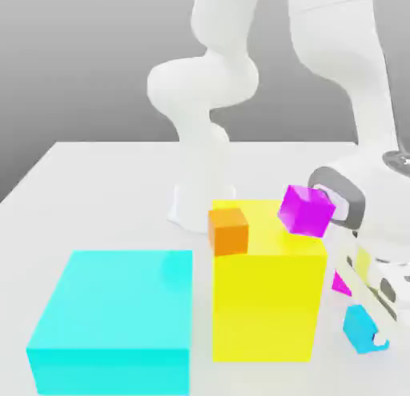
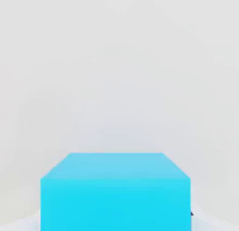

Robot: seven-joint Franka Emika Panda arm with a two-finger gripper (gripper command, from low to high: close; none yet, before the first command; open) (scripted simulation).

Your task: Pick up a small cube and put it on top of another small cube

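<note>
On the exterior view's left you have a large cyan block [image 1: 112, 314] sitting flat on the white table [image 1: 80, 186], matte and sharp-edged, with a faint sheen on its top face. Just beside it, toward the middle, stands a taller yellow block [image 1: 268, 298], and at its upper near corner is a small orange cube [image 1: 229, 230], which seems to rest on the yellow top, though whether it sits fully on it you cannot tell. A small magenta cube [image 1: 305, 210] perches tilted at the yellow block's far edge, apparently off level. Farther to the exterior view's right, low beside the yellow block, the end effector [image 1: 368, 322] is clamped on a small blue cube [image 1: 364, 329]; in the hand view that blue cube [image 2: 115, 192] sits close between the fingers, plain and smooth-faced. Another magenta piece shows behind the fingers, too hidden to identify. For this step, you would do well to lift straight up until clear of the yellow block's height before moving across, keep the blue cube level, and choose the orange cube as the base, since it appears squarer than the tilted magenta one.
</note>
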